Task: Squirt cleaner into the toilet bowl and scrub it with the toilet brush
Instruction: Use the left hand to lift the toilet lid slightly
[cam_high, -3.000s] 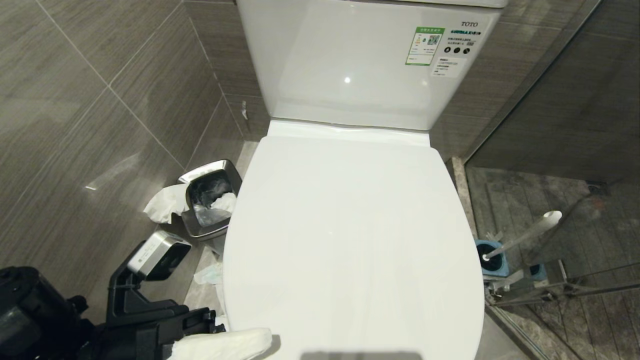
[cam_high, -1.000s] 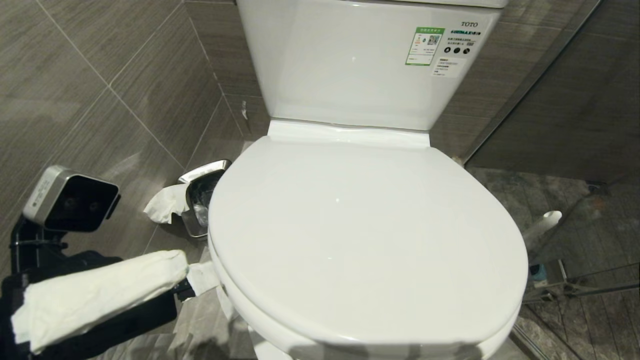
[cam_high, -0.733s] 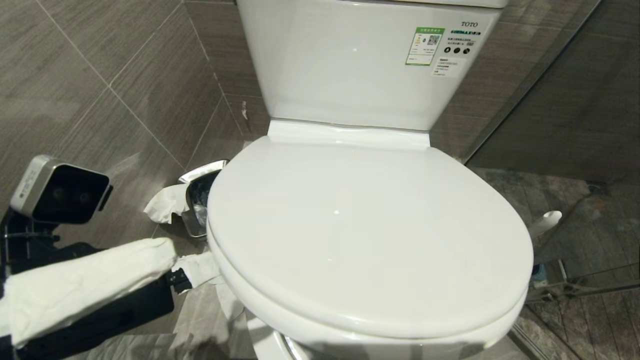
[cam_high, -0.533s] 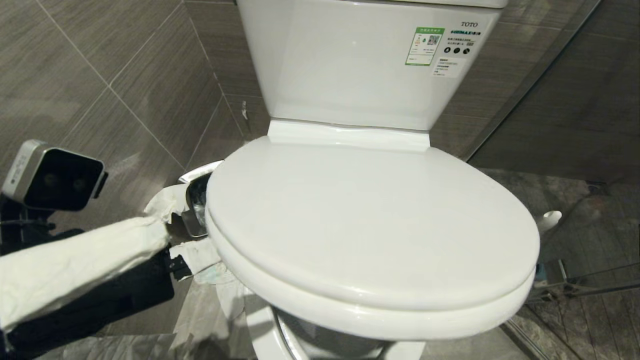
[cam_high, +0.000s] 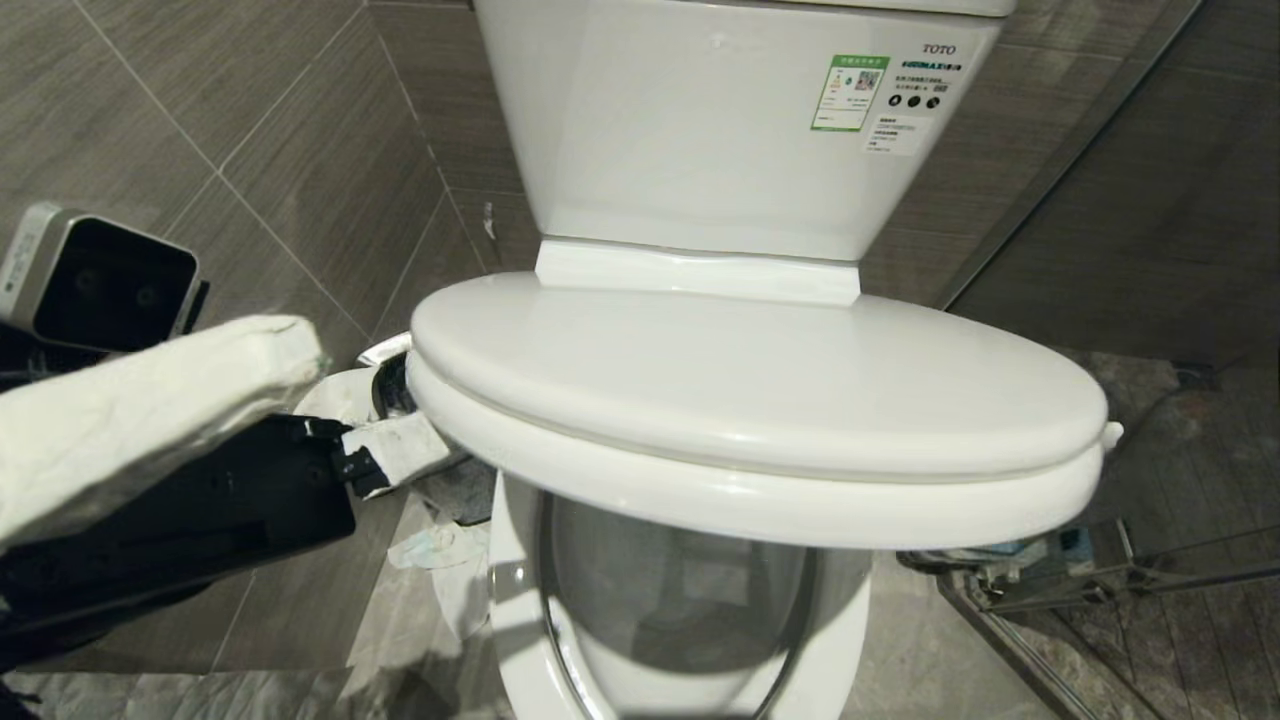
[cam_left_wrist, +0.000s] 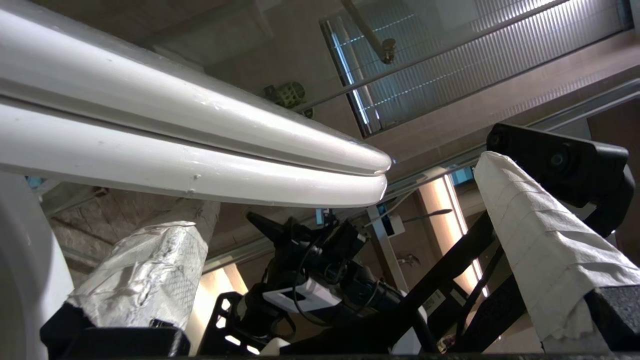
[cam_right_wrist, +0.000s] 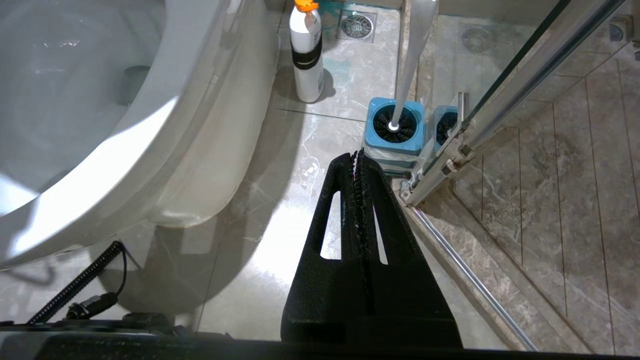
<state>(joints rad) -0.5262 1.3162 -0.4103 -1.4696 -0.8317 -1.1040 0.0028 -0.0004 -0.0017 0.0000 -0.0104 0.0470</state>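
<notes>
The toilet's white lid (cam_high: 750, 370) and seat (cam_high: 760, 495) are tilted up together, and the toilet bowl (cam_high: 520, 620) shows beneath them. My left gripper (cam_high: 360, 400) is open at their left edge; its paper-wrapped lower finger (cam_high: 400, 450) is under the seat and the upper finger (cam_high: 180, 420) is above. In the left wrist view the seat edge (cam_left_wrist: 300, 180) lies across the open left gripper (cam_left_wrist: 345, 185). The toilet brush (cam_right_wrist: 412, 55) stands in its blue holder (cam_right_wrist: 395, 142). My right gripper (cam_right_wrist: 356, 155) hangs shut and empty above the floor before it. The cleaner is on the floor by the toilet.
A white bottle with an orange cap (cam_right_wrist: 306, 55) stands on the floor by the toilet's base. A steel waste bin (cam_high: 390, 352) and crumpled tissue (cam_high: 440, 555) sit left of the toilet. A glass shower partition with a metal rail (cam_right_wrist: 500, 90) runs along the right.
My left gripper has risen and the lid and seat have swung up with it. The bowl opening, covered three seconds ago, now shows.
</notes>
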